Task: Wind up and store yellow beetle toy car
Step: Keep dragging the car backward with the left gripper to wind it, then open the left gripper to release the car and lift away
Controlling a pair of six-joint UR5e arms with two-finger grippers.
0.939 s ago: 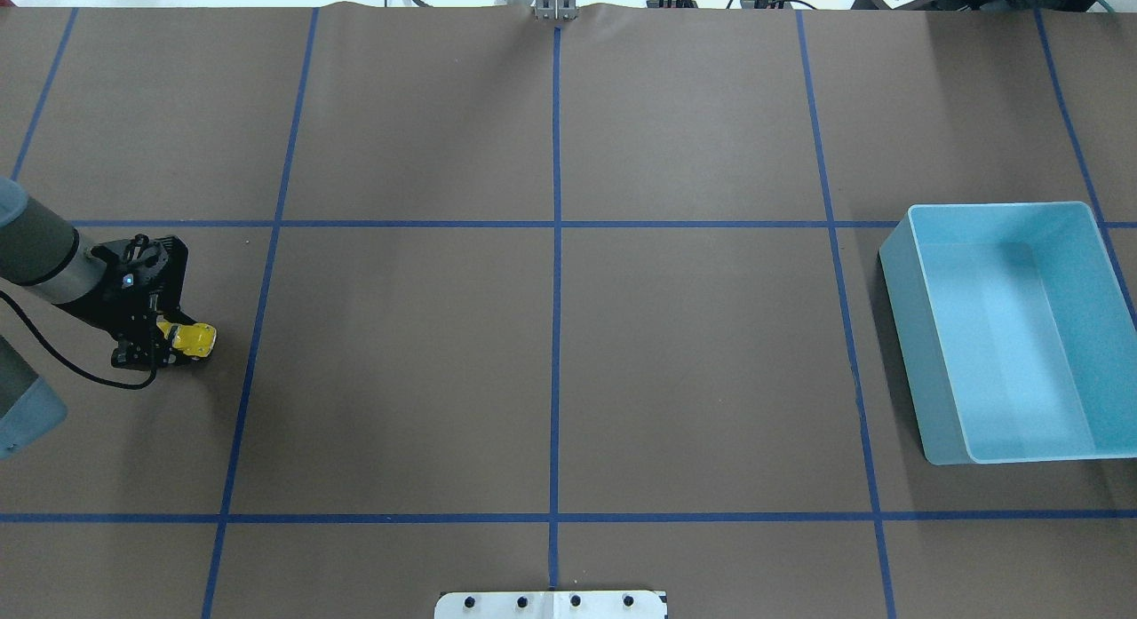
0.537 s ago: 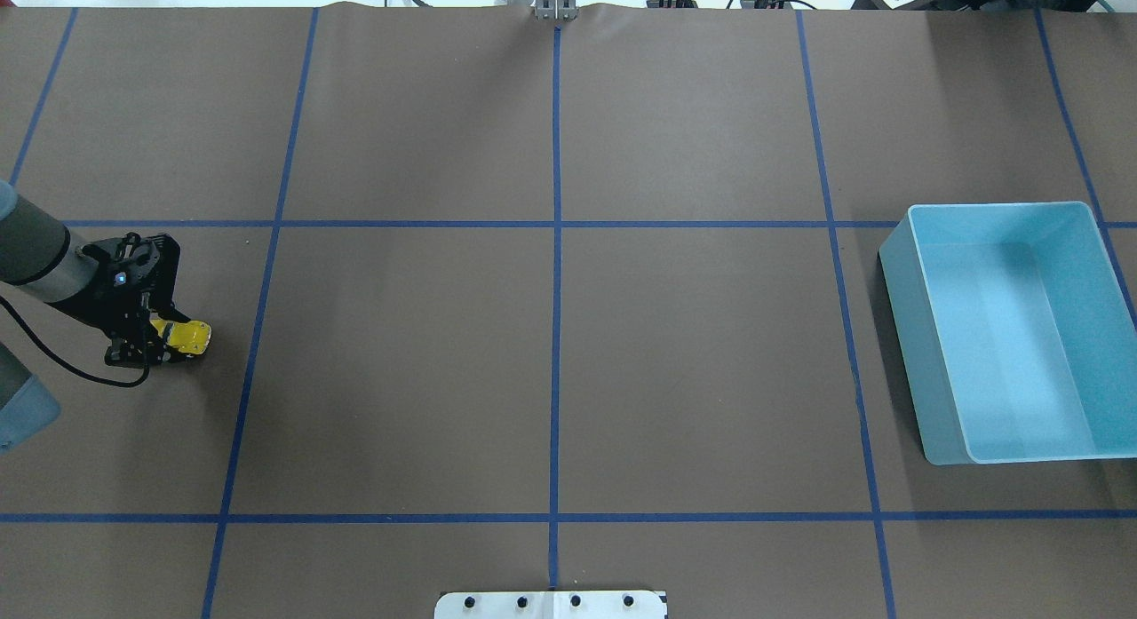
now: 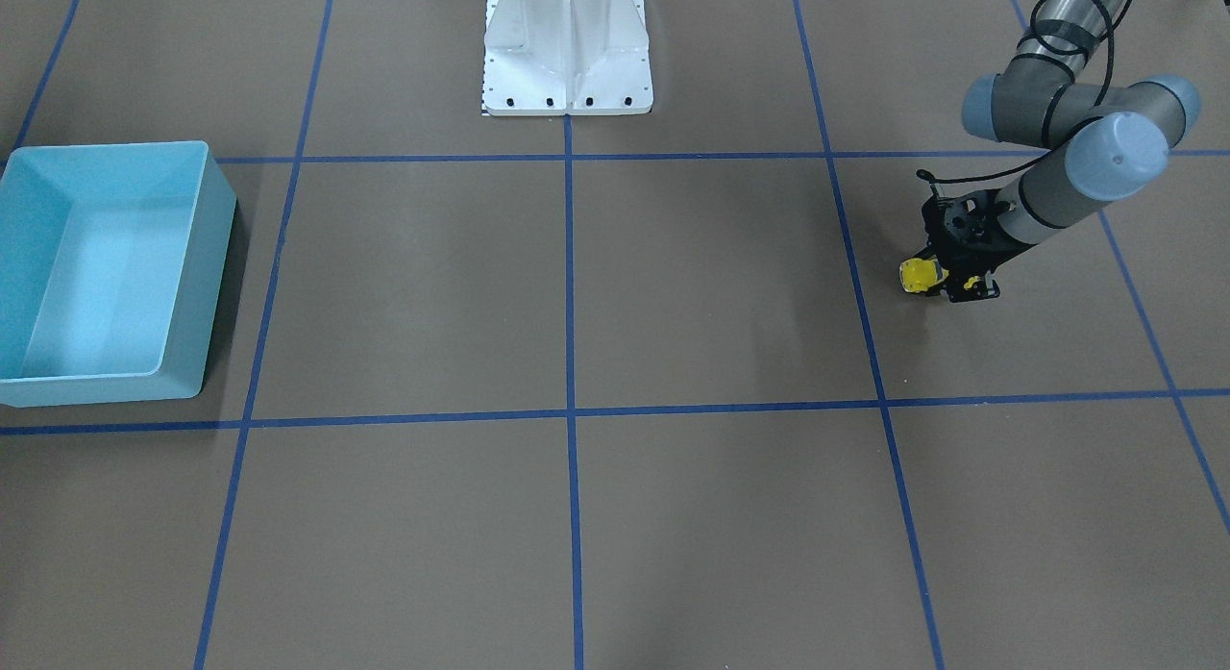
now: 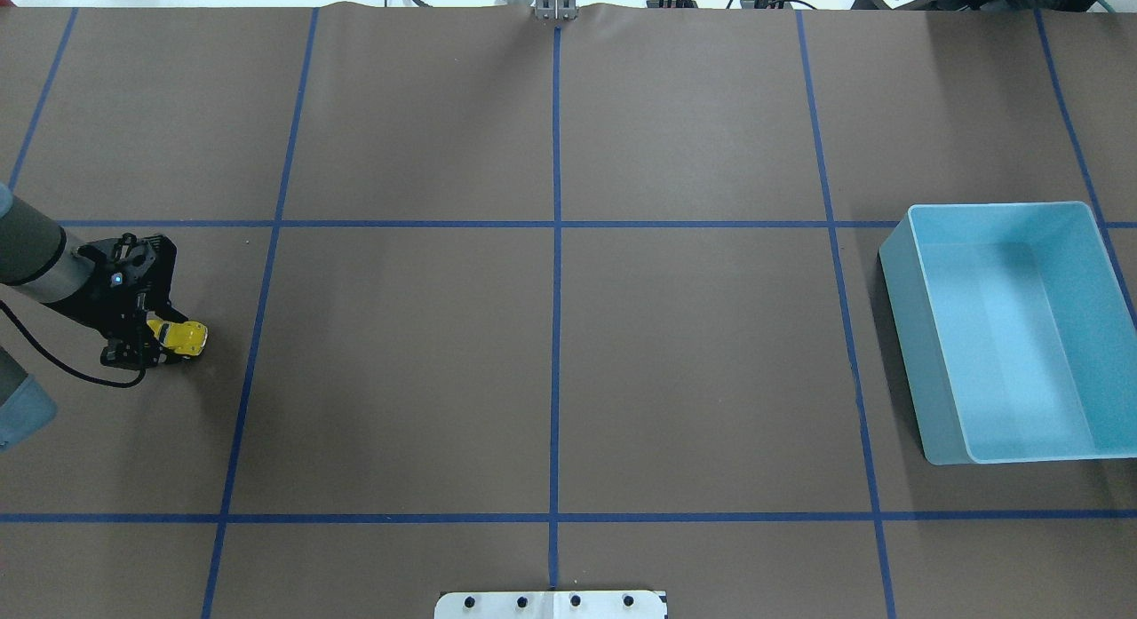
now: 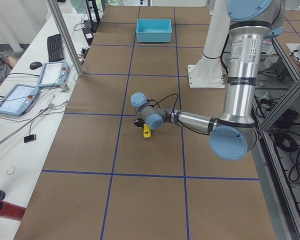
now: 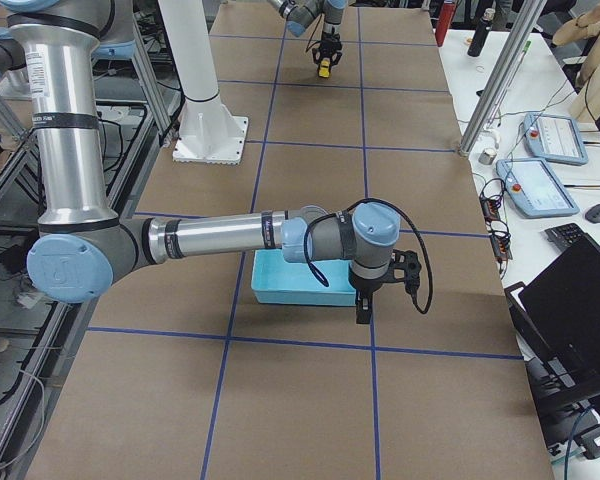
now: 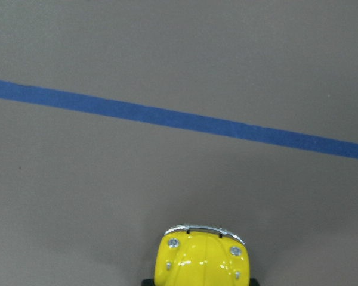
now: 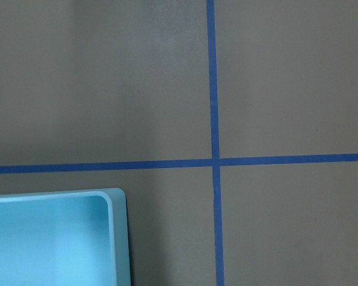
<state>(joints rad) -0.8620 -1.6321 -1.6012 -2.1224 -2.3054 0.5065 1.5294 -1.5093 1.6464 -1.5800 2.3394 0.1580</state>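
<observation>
Overhead exterior: left gripper point(image 4: 162, 344) clenched on yellow beetle toy car point(image 4: 184, 337), low on table point(image 4: 400, 353); winding likely in hand. Outstanding: storage in light blue bin point(image 4: 902, 335), well apart.

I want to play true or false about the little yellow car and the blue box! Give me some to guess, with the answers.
1. The yellow beetle toy car sits inside the light blue bin. False: it is far across from the bin, at the left gripper.
2. The light blue bin has nothing in it. True.
3. The left gripper's jaws are closed on the car. True.
4. The grid lines are red. False: the tape lines are blue.
</observation>
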